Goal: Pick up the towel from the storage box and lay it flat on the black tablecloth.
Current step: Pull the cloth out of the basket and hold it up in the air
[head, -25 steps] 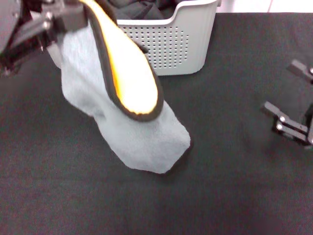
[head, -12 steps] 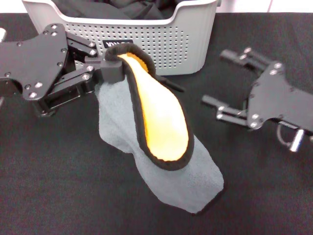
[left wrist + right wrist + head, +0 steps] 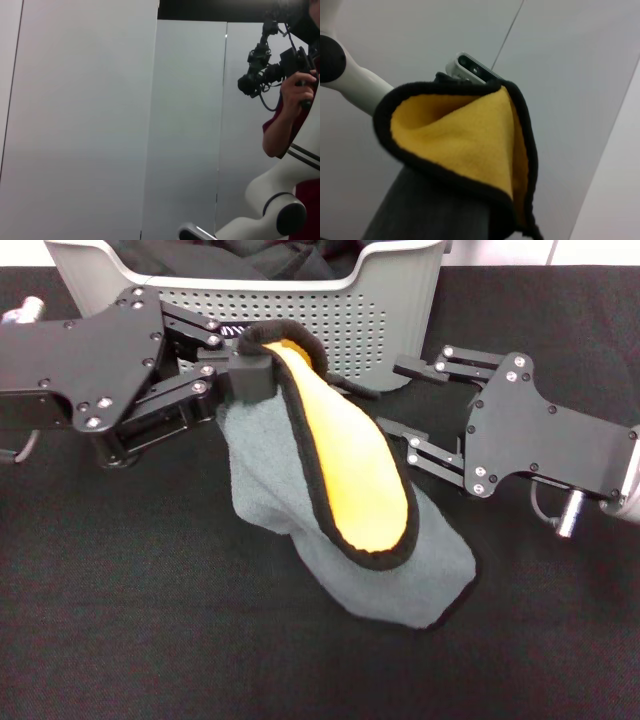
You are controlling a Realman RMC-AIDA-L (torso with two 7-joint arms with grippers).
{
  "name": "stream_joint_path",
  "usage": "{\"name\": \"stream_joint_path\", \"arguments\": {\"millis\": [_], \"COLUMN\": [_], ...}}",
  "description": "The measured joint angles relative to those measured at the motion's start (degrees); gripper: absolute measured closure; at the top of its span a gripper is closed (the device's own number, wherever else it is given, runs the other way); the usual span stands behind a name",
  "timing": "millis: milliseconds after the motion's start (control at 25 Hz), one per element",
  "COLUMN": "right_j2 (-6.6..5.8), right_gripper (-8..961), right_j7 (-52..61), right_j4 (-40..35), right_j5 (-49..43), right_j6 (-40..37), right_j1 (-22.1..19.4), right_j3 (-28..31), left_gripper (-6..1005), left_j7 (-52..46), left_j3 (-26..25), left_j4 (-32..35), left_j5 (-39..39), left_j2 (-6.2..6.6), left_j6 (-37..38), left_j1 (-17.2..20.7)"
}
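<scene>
The towel hangs folded from its top corner, orange-yellow side facing up, grey side hanging above the black tablecloth. My left gripper is shut on that top corner, just in front of the storage box. My right gripper is open and empty, its fingertips close beside the towel's upper right edge. The right wrist view shows the towel's orange fold with black trim close up. The left wrist view shows none of these things.
The storage box stands at the back centre with a plain black cloth inside. The tablecloth stretches bare to the front and both sides. The left wrist view shows a pale wall and a person holding a black jointed device.
My left gripper has carried the towel a little right and down, but it still hangs clear of the tablecloth. My right gripper has moved left, close to the towel's edge.
</scene>
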Motion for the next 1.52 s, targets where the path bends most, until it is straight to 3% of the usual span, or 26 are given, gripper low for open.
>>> {"name": "stream_joint_path", "arguments": {"millis": [360,720,840,1520], "right_j2": [0.00,0.00,0.00,0.00], "right_gripper": [535,660,747,832], "right_j7": [0.0,-0.5,-1.4,-2.2], "right_j4": [-0.2,-1.9,-2.3,-3.1], "right_j5": [0.2,1.5,1.6,1.9], "right_j6": [-1.6,-2.3,-2.9,-2.7], "right_j1": [3.2,3.4,3.1,2.5], "right_j3": [-1.1,-3.5,-3.6,-4.0], "left_gripper": [962,962,961,960], "left_j7": [0.7,2.3,2.5,3.8], "left_j3": [0.0,0.0,0.0,-0.4], "left_j4": [-0.8,-4.4,-4.8,-7.4], "left_j5": [2.6,2.8,3.2,4.8], "left_j2": [-0.97,-0.77,-0.72,-0.68], "left_j6": [0.1,0.1,0.0,0.0], "left_j1": [-1.4,-2.8,-3.0,-3.4]}}
